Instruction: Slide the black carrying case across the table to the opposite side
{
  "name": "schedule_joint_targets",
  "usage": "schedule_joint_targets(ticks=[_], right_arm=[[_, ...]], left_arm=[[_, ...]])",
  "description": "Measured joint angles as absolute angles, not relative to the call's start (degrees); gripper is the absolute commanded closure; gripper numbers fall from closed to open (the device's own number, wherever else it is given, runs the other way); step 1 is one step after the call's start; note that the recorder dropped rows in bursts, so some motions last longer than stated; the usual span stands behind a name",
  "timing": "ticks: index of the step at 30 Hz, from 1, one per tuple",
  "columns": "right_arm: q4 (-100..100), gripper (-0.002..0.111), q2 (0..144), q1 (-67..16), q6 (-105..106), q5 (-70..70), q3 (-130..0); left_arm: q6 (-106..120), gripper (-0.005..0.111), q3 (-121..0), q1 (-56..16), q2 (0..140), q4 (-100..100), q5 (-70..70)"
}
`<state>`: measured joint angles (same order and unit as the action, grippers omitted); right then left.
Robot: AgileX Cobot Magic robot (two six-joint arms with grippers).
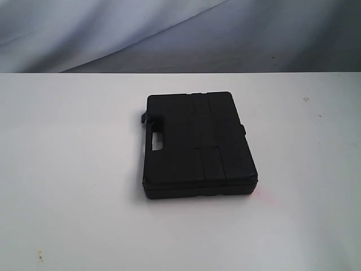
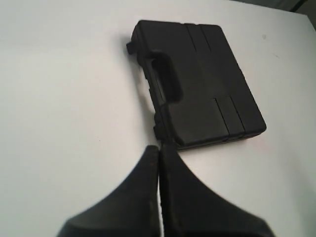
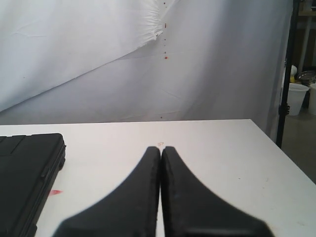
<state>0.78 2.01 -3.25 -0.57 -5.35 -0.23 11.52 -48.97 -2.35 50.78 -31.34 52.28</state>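
Observation:
The black carrying case (image 1: 197,144) lies flat near the middle of the white table (image 1: 67,169), its handle cut-out facing left. In the left wrist view the case (image 2: 197,84) fills the upper middle, and my left gripper (image 2: 159,148) is shut with its tips just short of the case's near handle-side corner; whether they touch it is unclear. My right gripper (image 3: 160,149) is shut over bare table, with the case's end (image 3: 27,177) off to one side. Neither gripper appears in the exterior view.
A wrinkled white backdrop (image 1: 169,34) hangs behind the table's far edge. The table's side edge (image 3: 276,153) shows in the right wrist view, with a black stand pole (image 3: 286,74) and white buckets (image 3: 298,96) beyond it. A small red mark (image 3: 55,192) lies beside the case.

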Motion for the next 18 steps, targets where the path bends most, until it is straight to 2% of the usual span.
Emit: schedule_joint_targets(ticks=[4, 8, 13, 18], right_arm=[[0.8, 0.108, 2.0, -3.2, -0.6, -5.4, -0.2], [0.8, 0.108, 2.0, -3.2, -0.6, -5.4, -0.2], [0.8, 0.108, 2.0, -3.2, -0.6, -5.5, -0.2], [0.8, 0.108, 2.0, -3.2, -0.6, -5.5, -0.2]], left_arm=[[11.4, 0.107, -49.0, -2.8, 53.9, -33.2, 52.2], [11.1, 0.107, -49.0, -7.2, 55.9, -32.5, 48.6], [-1.0, 0.107, -49.7, -21.8, 66.3, -20.1, 40.7], [-18.9, 0.107, -60.0, -30.0, 80.8, 0.3, 45.2]])
